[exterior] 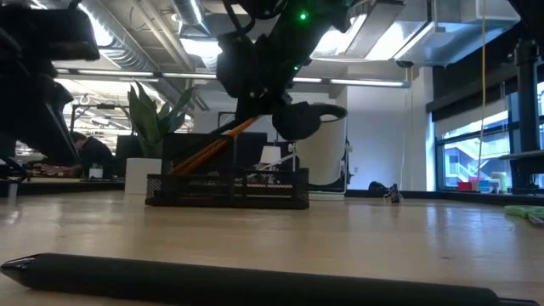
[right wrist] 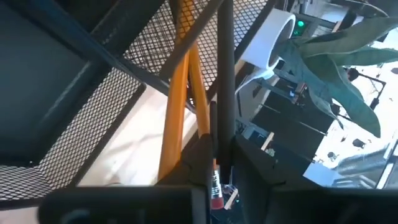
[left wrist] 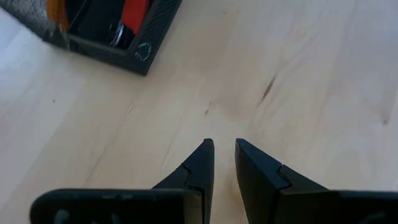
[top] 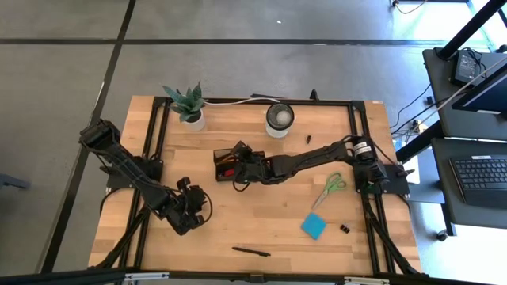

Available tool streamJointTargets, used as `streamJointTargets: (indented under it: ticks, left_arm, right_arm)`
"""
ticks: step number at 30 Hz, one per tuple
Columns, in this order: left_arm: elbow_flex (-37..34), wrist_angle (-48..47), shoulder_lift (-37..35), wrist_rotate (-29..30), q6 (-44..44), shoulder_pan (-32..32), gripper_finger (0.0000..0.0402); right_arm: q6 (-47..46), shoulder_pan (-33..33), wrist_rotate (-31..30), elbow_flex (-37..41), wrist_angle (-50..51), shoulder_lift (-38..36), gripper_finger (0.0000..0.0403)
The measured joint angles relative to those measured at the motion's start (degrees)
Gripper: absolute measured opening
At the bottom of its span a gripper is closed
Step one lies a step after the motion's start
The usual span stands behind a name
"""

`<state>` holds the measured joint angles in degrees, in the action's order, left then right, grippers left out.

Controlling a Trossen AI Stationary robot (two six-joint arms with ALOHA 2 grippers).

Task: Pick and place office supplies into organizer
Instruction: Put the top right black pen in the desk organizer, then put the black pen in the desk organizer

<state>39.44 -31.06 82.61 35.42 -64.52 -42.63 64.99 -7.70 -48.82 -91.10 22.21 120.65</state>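
Observation:
The black mesh organizer point(top: 224, 156) stands mid-table, behind centre. Two orange pencils point(exterior: 208, 151) lean in it, their lower ends inside; a red thing point(left wrist: 134, 15) lies in it too. My right gripper point(top: 240, 164) hangs over the organizer's right part, closed around the upper end of a thin black rod. The rod point(right wrist: 224, 74), maybe a pen, runs beside the pencils. My left gripper point(top: 190, 207) hovers over bare wood left of centre, its fingers a little apart with nothing between them point(left wrist: 224, 146). Green scissors point(top: 329, 188), a blue pad point(top: 313, 226) and a black pen point(top: 251, 252) lie loose. My right gripper has the black rod between its two fingers; the eraser end point(right wrist: 216, 190) of an orange pencil shows just behind the fingertips. The fingers slant down from the table's right side, along the pencil. The pencil is tilted, its lower end inside the organizer point(exterior: 183, 170).
A potted plant point(top: 188, 104) and a black-rimmed white cup point(top: 279, 117) stand at the far edge. A small black clip point(top: 345, 229) lies by the blue pad, another small black item point(top: 308, 139) right of the cup. Bare wood lies between the organizer and the near edge.

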Motion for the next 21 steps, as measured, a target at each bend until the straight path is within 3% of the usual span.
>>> streamJointTargets:
  ticks: [14, 21]
  left_arm:
    - [-1.24, 0.86, 0.02, 0.00, -0.83, 0.00, 0.0059]
    - [-1.24, 1.43, 0.02, 0.00, -0.76, 0.00, 0.0059]
  right_arm:
    - [3.66, -0.11, 0.34, -0.06, -3.32, 0.02, 0.0122]
    - [-1.83, -2.45, -2.47, -5.64, -0.59, -0.31, 0.0146]
